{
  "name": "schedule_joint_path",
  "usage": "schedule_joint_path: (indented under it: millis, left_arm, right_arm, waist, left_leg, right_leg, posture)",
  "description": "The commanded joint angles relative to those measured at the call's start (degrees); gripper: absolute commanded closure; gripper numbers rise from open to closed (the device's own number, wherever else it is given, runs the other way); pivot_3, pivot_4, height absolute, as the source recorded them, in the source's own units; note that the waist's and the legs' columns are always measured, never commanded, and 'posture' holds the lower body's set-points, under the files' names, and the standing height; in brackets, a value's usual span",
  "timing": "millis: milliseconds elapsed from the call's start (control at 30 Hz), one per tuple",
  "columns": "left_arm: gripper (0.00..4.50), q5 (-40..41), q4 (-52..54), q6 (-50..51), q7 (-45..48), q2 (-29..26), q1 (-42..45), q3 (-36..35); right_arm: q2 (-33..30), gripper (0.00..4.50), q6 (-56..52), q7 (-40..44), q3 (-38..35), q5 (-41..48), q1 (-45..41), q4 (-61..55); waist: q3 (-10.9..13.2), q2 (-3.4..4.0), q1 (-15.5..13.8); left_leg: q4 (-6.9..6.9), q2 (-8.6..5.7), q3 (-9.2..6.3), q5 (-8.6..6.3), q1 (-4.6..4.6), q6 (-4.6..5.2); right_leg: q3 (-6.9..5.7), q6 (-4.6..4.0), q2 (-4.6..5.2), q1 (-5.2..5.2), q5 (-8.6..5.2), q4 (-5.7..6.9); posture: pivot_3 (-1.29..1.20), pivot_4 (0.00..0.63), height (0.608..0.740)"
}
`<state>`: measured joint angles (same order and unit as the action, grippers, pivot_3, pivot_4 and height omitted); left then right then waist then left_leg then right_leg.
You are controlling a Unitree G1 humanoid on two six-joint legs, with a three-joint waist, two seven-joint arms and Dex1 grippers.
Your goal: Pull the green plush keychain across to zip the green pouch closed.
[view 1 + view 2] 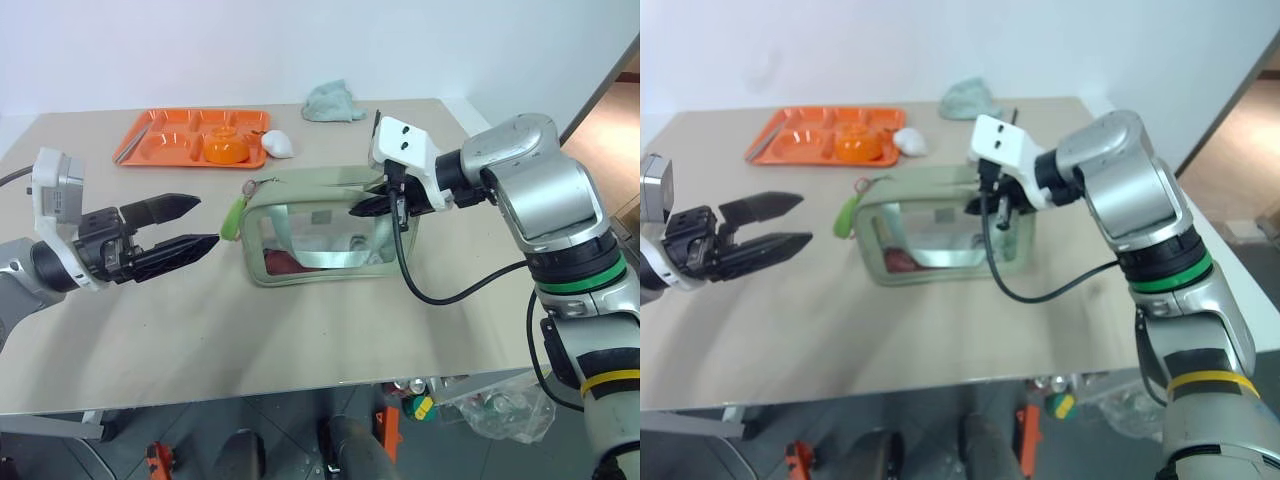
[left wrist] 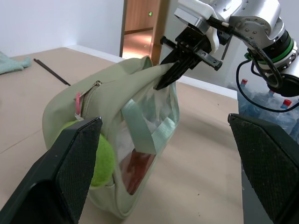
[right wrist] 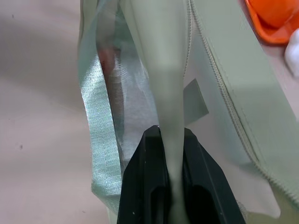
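1. Looks like a lab or test room, not a home: bare white walls [image 1: 200, 50], grey floor, nothing decorative
2. Plain beige worktable [image 1: 250, 340] set up as a bench, props laid out on it: orange tray [image 1: 170, 135] at far left, crumpled grey-green cloth [image 1: 333, 102] at far edge, green pouch [image 1: 320, 235] mid-table
3. Wooden door frame [image 2: 161, 28] and an orange-lit passage behind it, seen in the left wrist view
4. Clear bag of plastic bottles [image 1: 500, 410] on the floor at the near right of the table
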<state>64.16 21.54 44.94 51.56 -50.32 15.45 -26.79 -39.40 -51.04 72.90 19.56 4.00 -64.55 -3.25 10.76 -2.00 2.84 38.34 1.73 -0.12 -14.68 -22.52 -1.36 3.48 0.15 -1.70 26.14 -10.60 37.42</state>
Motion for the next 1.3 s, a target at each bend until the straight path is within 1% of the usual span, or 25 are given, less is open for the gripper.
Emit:
schedule_joint_path:
  millis: [33, 233, 433, 600, 800, 1000, 1100, 1200, 1300]
  left_arm:
    - [0.0, 1.2, 1.62, -0.27, -0.26, -0.58, -0.28, -1.83]
    - [0.0, 1.31, 1.6, -0.15, -0.31, -0.64, -0.54, -1.91]
    - [0.0, 1.27, 1.24, -0.13, -0.2, -0.74, -0.11, -1.51]
    - [0.0, 1.04, 0.36, -0.1, 0.14, -0.9, 0.83, -1.03]
    - [0.0, 0.87, -0.69, 0.28, 0.64, -1.0, 1.85, -0.31]
    - [0.0, 0.61, -1.86, 0.77, 1.27, -1.47, 3.29, 0.24]
    - [0.0, 0.76, -2.03, 0.91, 1.45, -1.8, 3.39, 0.03]
    - [0.0, 0.88, -1.74, 1.16, 1.45, -1.89, 3.06, -0.45]
    - [0.0, 0.78, -1.71, 1.17, 1.47, -1.91, 2.96, -0.52]
  right_arm:
    - [1.56, 4.36, -3.99, -2.74, -2.5, 3.26, 0.67, -5.0]
    - [3.01, 4.36, -7.11, -5.84, -2.77, 6.37, 2.0, -7.35]
    - [2.24, 4.36, -6.41, -6.69, -0.95, 8.32, 4.4, -10.41]
    - [0.23, 4.36, -1.99, -6.0, -0.2, 8.08, 6.0, -10.43]
    - [-1.9, 4.36, 4.79, -2.91, -1.99, 8.33, 2.35, -2.6]
    - [-1.57, 4.36, 11.31, -1.2, -0.56, 6.6, 0.36, 4.46]
    - [-1.24, 4.36, 13.71, 0.53, 0.46, 6.35, 1.03, 4.57]
    - [-1.35, 4.36, 15.8, 3.13, 0.95, 7.22, 2.99, 2.14]
    - [-0.82, 4.36, 16.58, 3.71, 1.25, 6.88, 3.97, 1.47]
  waist:
    - [0.0, 0.0, 0.02]
    - [0.0, 0.0, 0.02]
    - [-0.01, -0.02, 0.07]
    - [-0.01, -0.02, 0.08]
    - [-0.01, -0.02, 0.02]
    - [-0.01, -0.02, 0.02]
    - [-0.01, -0.02, 0.02]
    - [-0.01, -0.02, 0.02]
    - [-0.01, -0.02, 0.1]
  left_leg:
    - [0.0, 0.02, -0.02, 0.0, 0.0, 0.0]
    - [0.01, 0.03, -0.01, 0.0, 0.02, 0.0]
    - [0.01, 0.03, 0.01, 0.0, 0.02, 0.0]
    - [0.01, 0.05, 0.0, 0.01, 0.06, 0.01]
    - [0.02, 0.03, 0.04, 0.01, 0.06, 0.02]
    - [0.0, 0.03, 0.05, 0.01, 0.06, 0.02]
    - [0.0, 0.03, 0.05, 0.01, 0.05, 0.02]
    - [0.0, 0.04, 0.05, 0.01, 0.05, 0.02]
    - [0.01, 0.04, 0.05, 0.01, 0.06, 0.02]
  right_leg:
    - [-0.01, -0.01, -0.03, 0.0, 0.0, 0.0]
    - [-0.02, -0.04, -0.05, 0.0, 0.03, 0.03]
    - [0.0, -0.04, -0.05, 0.0, 0.02, 0.03]
    - [-0.01, -0.06, -0.09, -0.02, 0.04, 0.04]
    - [0.01, -0.05, -0.07, -0.03, 0.05, 0.03]
    - [0.02, -0.05, -0.08, -0.03, 0.04, 0.02]
    - [0.03, -0.05, -0.08, -0.02, 0.04, 0.02]
    - [0.03, -0.05, -0.07, -0.02, 0.04, 0.02]
    - [0.03, -0.05, -0.08, -0.02, 0.04, 0.03]
  posture:
    - [0.0, 0.15, 0.74]
    - [0.0, 0.15, 0.74]
    - [0.0, 0.15, 0.74]
    - [0.0, 0.15, 0.74]
    - [0.0, 0.15, 0.74]
    - [0.0, 0.15, 0.74]
    - [0.0, 0.15, 0.74]
    - [0.0, 0.15, 0.74]
    - [0.0, 0.15, 0.74]
